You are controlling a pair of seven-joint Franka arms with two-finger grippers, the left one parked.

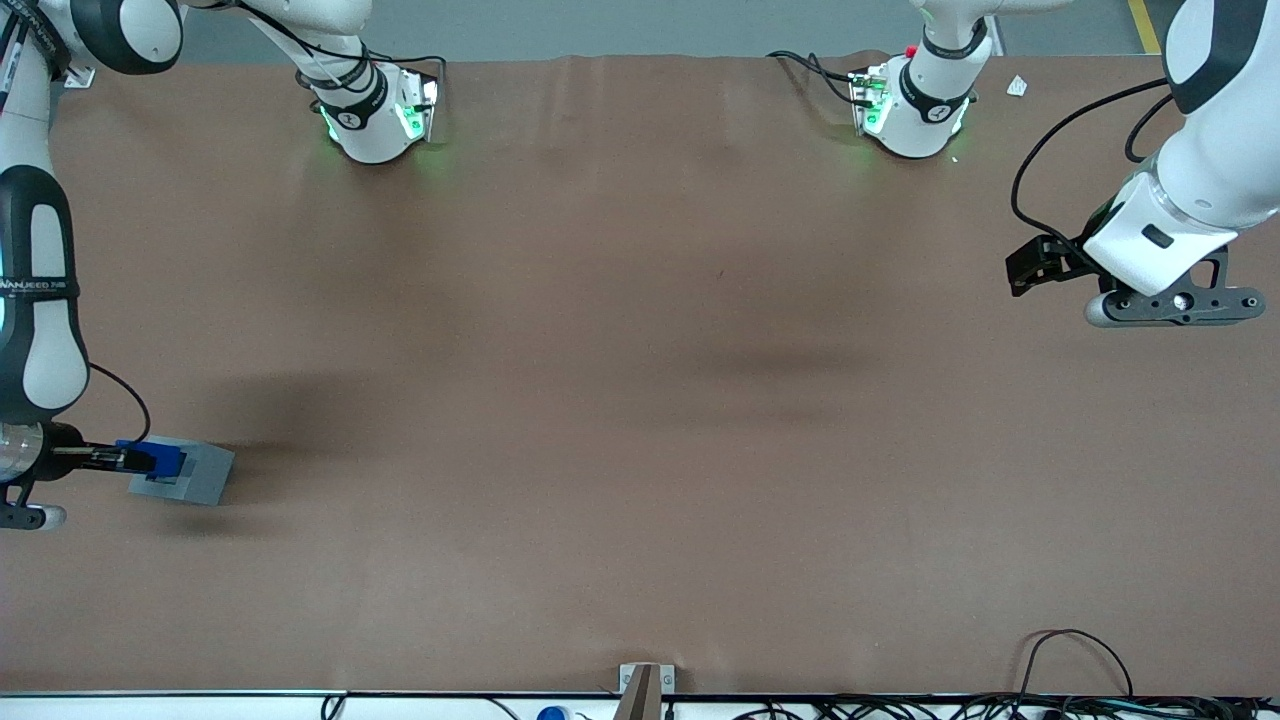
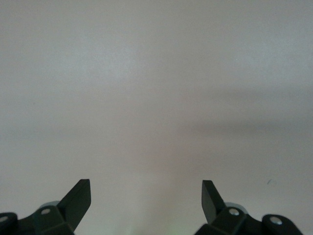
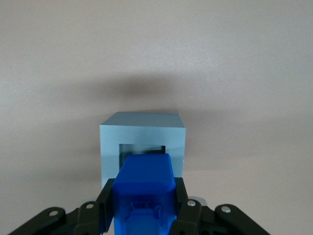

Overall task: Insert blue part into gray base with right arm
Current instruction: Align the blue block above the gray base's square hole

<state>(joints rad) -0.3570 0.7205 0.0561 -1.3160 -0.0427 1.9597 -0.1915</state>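
The gray base (image 1: 195,476) rests on the brown table at the working arm's end, fairly near the front camera. My right gripper (image 1: 140,459) is shut on the blue part (image 1: 155,459), which hangs just over the base's top. In the right wrist view the blue part (image 3: 145,188) is clamped between the two black fingers (image 3: 106,198), its tip covering part of the square recess of the gray base (image 3: 142,132). The gripper (image 3: 145,200) stands directly above the base.
Both arm pedestals (image 1: 378,110) stand along the table edge farthest from the front camera. A small white scrap (image 1: 1017,86) lies near that edge toward the parked arm's end. Cables (image 1: 1075,660) run along the near edge.
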